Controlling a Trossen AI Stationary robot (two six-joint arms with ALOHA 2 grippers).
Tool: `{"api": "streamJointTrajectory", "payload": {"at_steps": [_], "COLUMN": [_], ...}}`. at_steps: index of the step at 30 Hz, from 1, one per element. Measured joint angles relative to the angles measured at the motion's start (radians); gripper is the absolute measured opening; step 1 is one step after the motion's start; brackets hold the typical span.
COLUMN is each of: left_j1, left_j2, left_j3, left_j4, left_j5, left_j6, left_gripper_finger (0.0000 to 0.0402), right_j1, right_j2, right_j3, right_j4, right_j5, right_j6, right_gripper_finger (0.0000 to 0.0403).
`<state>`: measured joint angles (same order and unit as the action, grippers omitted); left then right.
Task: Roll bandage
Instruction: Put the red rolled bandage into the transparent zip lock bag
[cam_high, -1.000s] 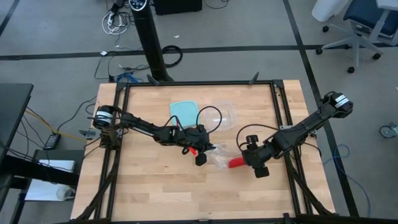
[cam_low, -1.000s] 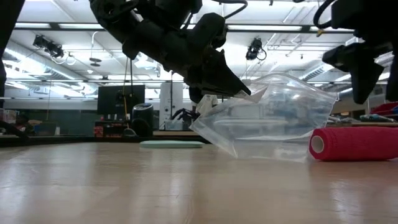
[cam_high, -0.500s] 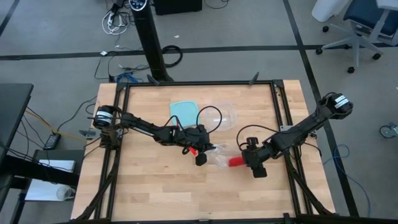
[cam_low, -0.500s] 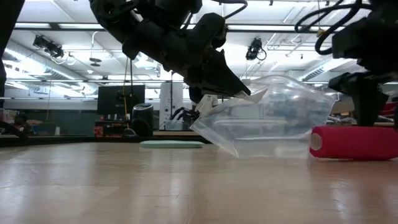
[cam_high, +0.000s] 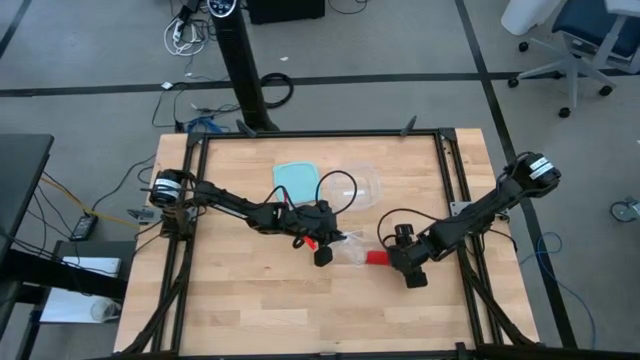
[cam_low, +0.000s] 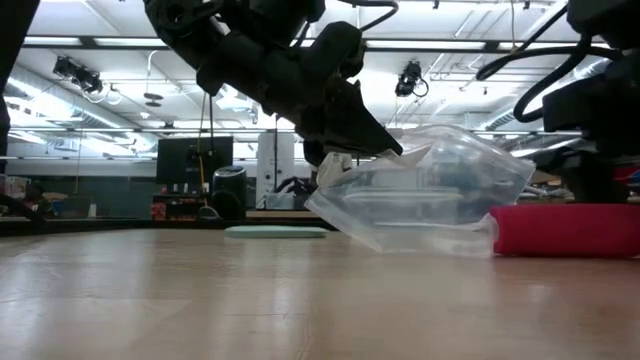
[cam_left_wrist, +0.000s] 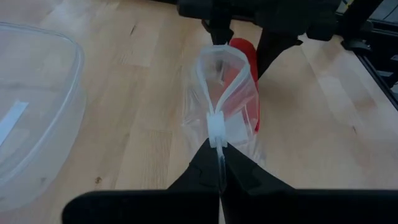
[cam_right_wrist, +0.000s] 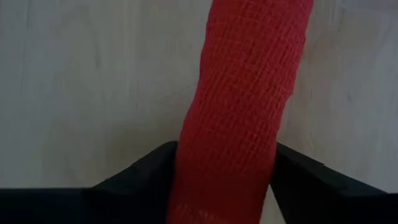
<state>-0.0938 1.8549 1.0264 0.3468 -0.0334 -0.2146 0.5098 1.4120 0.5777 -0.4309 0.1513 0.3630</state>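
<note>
- The bandage (cam_high: 378, 258) is a red roll lying on its side on the wooden counter (cam_high: 240, 300), right of centre, one end just at the mouth of the clear plastic bag (cam_high: 352, 252).
- The right tool (cam_high: 392, 258) is down over the roll, its two dark fingers (cam_right_wrist: 144, 171) spread wide with the red mesh between them, one on each side; from here I can't quite tell whether they press it or only straddle it.
- The left tool (cam_high: 328, 240) is clenched on the bag's white zip edge (cam_left_wrist: 216, 127), holding that end lifted off the counter so the bag hangs tilted, its far end low beside the roll.
- A light-blue square lid (cam_high: 295, 180) and a clear container sit side by side at the far part of the counter, well apart from the roll.
</note>
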Motion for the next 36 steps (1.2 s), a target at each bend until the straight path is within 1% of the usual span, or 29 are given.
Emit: {"api": "streamJointTrajectory", "payload": {"at_steps": [8, 11, 15, 17, 19, 21, 24, 26, 29, 31, 36], "left_j1": [0.0, 0.0, 0.0, 0.0, 0.0, 0.0, 0.0, 0.0, 0.0, 0.0, 0.0], "left_j2": [0.0, 0.0, 0.0, 0.0, 0.0, 0.0, 0.0, 0.0, 0.0, 0.0, 0.0], "left_j3": [0.0, 0.0, 0.0, 0.0, 0.0, 0.0, 0.0, 0.0, 0.0, 0.0, 0.0], "left_j4": [-0.001, -0.001, -0.001, -0.001, -0.001, -0.002, -0.001, -0.002, -0.001, -0.002, -0.001], "left_j5": [0.0, 0.0, 0.0, 0.0, 0.0, 0.0, 0.0, 0.0, 0.0, 0.0, 0.015], "left_j6": [0.0, 0.0, 0.0, 0.0, 0.0, 0.0, 0.0, 0.0, 0.0, -0.002, -0.009], "left_gripper_finger": [0.0, 0.0, 0.0, 0.0, 0.0, 0.0, 0.0, 0.0, 0.0, 0.0, 0.0], "right_j1": [-0.001, 0.0, 0.012, 0.026, 0.04, 0.055, 0.071, 0.071, 0.053, 0.027, -0.062], "right_j2": [-0.026, -0.038, -0.067, -0.087, -0.108, -0.13, -0.165, -0.185, -0.201, -0.203, -0.203], "right_j3": [-0.003, -0.003, -0.005, -0.006, 0.005, 0.027, 0.079, 0.126, 0.196, 0.237, 0.331], "right_j4": [0.007, -0.022, -0.075, -0.089, -0.127, -0.166, -0.22, -0.276, -0.383, -0.445, -0.54], "right_j5": [0.006, -0.003, -0.012, -0.023, -0.057, -0.099, -0.111, -0.08, 0.025, 0.074, 0.092], "right_j6": [0.029, 0.051, 0.071, 0.076, 0.079, 0.07, 0.063, 0.056, 0.044, 0.019, -0.093], "right_gripper_finger": [0.0157, 0.0129, 0.0105, 0.0101, 0.01, 0.0101, 0.0105, 0.0105, 0.0105, 0.0105, 0.0106]}}
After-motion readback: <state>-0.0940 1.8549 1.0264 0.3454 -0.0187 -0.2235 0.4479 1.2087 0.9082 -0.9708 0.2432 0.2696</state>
